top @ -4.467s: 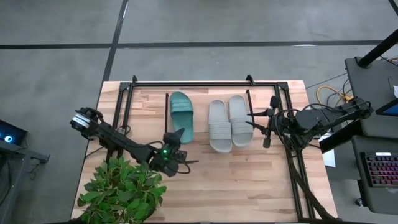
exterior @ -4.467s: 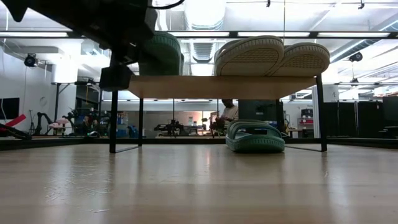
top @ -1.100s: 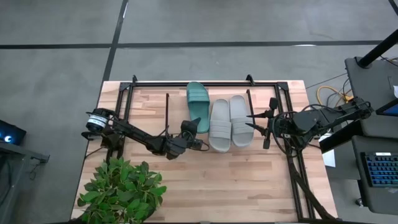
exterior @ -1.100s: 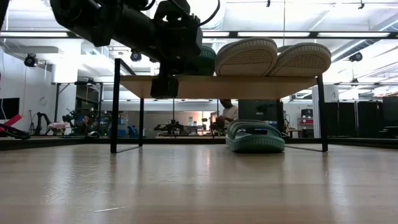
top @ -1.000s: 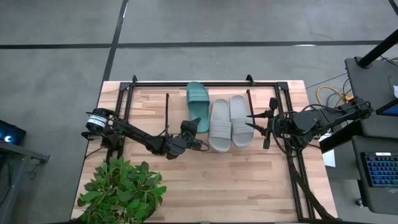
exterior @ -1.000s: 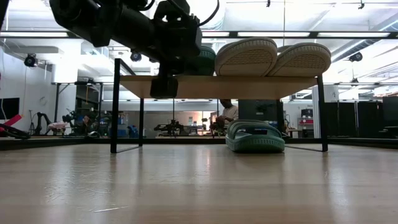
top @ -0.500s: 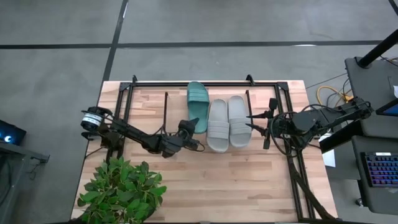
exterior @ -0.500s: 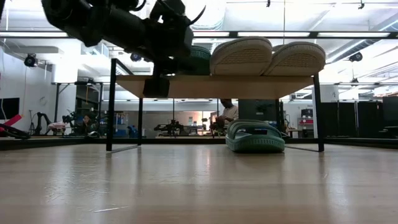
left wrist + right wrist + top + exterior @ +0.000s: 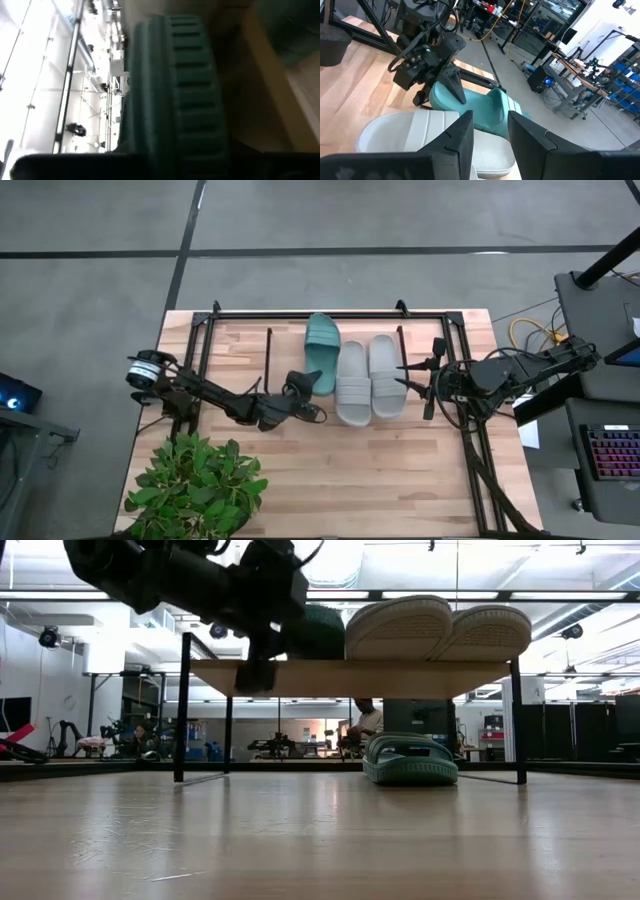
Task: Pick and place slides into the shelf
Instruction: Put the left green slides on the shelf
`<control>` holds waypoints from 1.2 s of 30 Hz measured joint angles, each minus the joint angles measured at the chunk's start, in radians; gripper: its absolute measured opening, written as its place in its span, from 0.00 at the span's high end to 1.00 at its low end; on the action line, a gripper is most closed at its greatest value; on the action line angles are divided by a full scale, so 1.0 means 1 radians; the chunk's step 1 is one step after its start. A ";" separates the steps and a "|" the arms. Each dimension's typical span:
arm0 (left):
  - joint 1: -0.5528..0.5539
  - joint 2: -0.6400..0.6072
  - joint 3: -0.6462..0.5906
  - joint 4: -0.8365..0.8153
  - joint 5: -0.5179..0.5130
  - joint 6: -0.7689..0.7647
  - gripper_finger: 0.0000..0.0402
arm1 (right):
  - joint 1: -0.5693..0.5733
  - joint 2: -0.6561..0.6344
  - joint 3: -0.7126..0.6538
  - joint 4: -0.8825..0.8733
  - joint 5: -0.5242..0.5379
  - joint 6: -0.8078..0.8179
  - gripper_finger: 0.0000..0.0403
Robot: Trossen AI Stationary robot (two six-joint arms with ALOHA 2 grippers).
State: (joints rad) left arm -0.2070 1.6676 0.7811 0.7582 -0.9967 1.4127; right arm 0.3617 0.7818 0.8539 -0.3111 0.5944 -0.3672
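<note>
A teal slide lies over the shelf's top board, close beside two pale grey slides that rest sole-down on the board. My left gripper is at the teal slide's near heel end, shut on it. The slide's ribbed sole fills the left wrist view. The second teal slide sits on the table under the shelf. My right gripper waits open to the right of the grey slides, touching nothing. My left gripper holds the teal slide by its heel end, coming about level from the table's near-left side. One dark finger lies on the heel's upper face and the other is hidden beneath. The slide's toe end points to the far edge over the shelf board.
A potted plant fills the near-left corner, just in front of my left arm. A black metal frame runs along the table's edges. A person shows in the room beyond the table.
My left gripper has moved right toward the grey slides while keeping hold of the teal slide's heel. The slide has turned slightly, its toe end swinging right toward the grey pair. The shelf jogged a little left and came back.
</note>
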 joint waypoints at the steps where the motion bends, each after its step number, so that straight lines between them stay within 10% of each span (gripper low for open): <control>1: 0.002 -0.002 0.000 0.007 0.000 -0.017 0.79 | 0.000 0.000 0.000 0.000 0.000 0.000 0.72; 16: 0.004 -0.019 0.003 -0.095 0.036 -0.066 0.84 | 0.000 0.000 0.000 0.000 0.000 0.000 0.72; 36: -0.007 -0.033 0.007 -0.083 0.019 -0.091 0.53 | 0.000 0.005 0.000 0.000 -0.001 0.001 0.72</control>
State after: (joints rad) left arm -0.2136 1.6351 0.7879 0.6750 -0.9779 1.3217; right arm 0.3617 0.7868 0.8537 -0.3111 0.5938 -0.3664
